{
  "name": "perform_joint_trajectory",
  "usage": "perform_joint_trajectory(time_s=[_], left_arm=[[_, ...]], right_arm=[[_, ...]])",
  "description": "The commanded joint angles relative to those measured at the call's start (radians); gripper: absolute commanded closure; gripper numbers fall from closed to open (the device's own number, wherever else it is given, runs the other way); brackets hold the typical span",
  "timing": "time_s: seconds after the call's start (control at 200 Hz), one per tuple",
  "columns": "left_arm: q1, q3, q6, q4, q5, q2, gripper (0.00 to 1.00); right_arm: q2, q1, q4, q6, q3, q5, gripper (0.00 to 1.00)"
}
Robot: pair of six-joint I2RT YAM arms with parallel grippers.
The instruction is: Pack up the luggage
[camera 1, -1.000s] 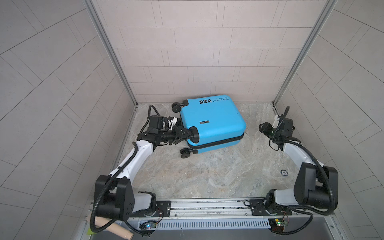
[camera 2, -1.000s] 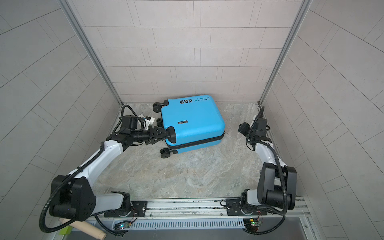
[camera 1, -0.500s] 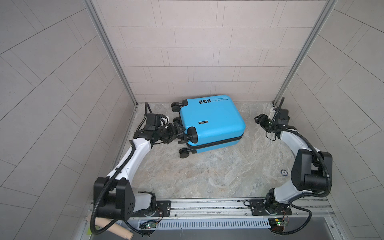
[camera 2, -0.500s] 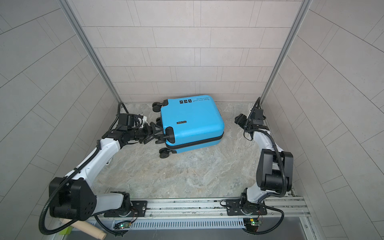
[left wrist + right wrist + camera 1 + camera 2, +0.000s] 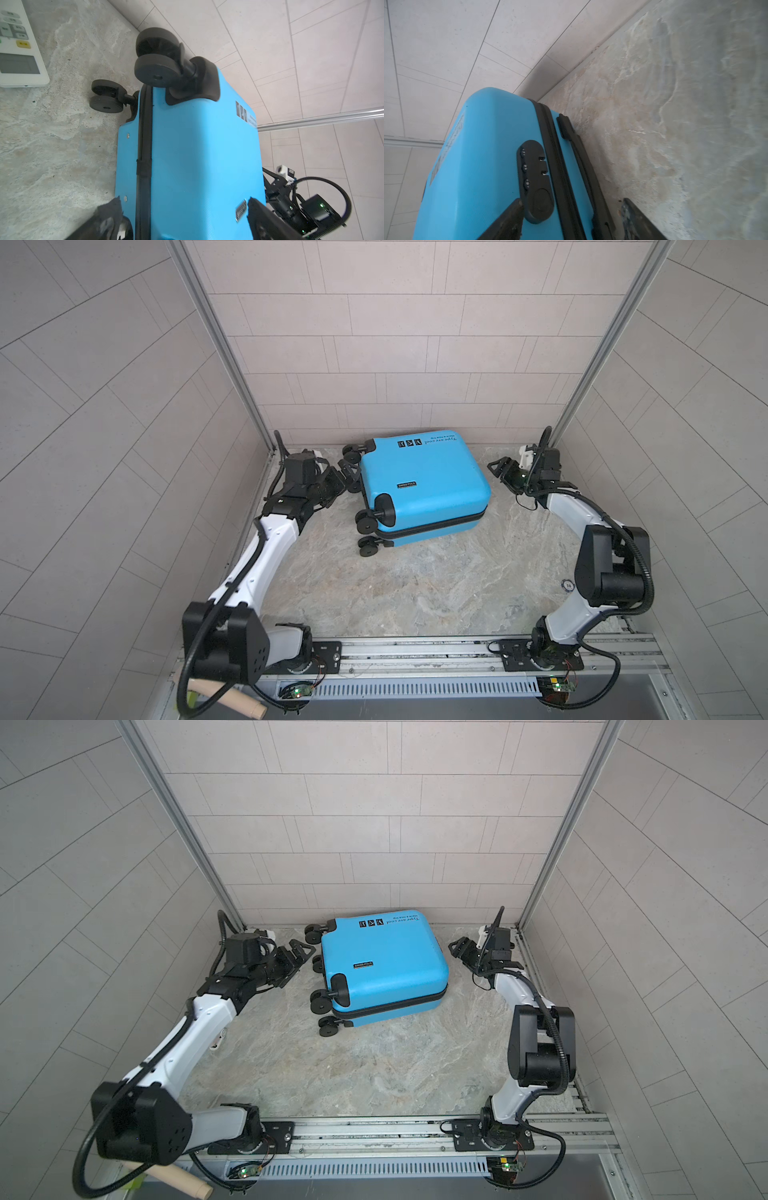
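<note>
Left gripper (image 5: pixel 298 956) has let go of the suitcase (image 5: pixel 382 969), jaws wide apart. Right gripper (image 5: pixel 460 952) gapes too, empty. The zipped suitcase looks packed.

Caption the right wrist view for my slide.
Closed blue suitcase lying on the marbled surface, its combination lock and black zipper framed by the open right gripper.

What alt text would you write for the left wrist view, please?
A closed bright-blue suitcase lies on a marbled floor, its wheeled end facing the camera. The open left gripper frames it, and a white remote lies on the floor nearby.
</note>
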Motion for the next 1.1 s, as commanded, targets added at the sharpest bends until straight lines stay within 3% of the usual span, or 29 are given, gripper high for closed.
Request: perform_joint_trajectory(time_s=[0.0,0.04,0.06,0.08,0.485,0.921,1.096], left_arm=[[-0.017,0.033,-0.036,0.169,-0.015,0.082,0.00],[-0.031,0.056,-0.033,0.193,-0.002,0.119,0.01],[-0.039,0.071,-0.031,0.201,0.004,0.135,0.01],[-0.047,0.085,-0.027,0.204,0.008,0.155,0.01],[-0.149,0.275,0.019,0.238,0.073,0.381,0.01],[-0.214,0.603,0.074,0.110,0.165,0.638,0.03],[-0.226,0.710,0.004,0.192,0.161,0.760,0.02]], right_arm=[[0.012,0.030,0.079,0.061,-0.002,-0.048,0.22],[0.013,0.039,0.092,0.068,-0.010,-0.055,0.21],[0.013,0.043,0.096,0.071,-0.014,-0.058,0.03],[0.012,0.046,0.099,0.073,-0.019,-0.060,0.01],[-0.178,0.120,0.126,0.097,-0.224,-0.062,0.01],[-0.521,0.390,0.005,0.129,-0.456,0.107,0.01],[-0.703,0.492,-0.122,0.137,-0.525,0.220,0.02]])
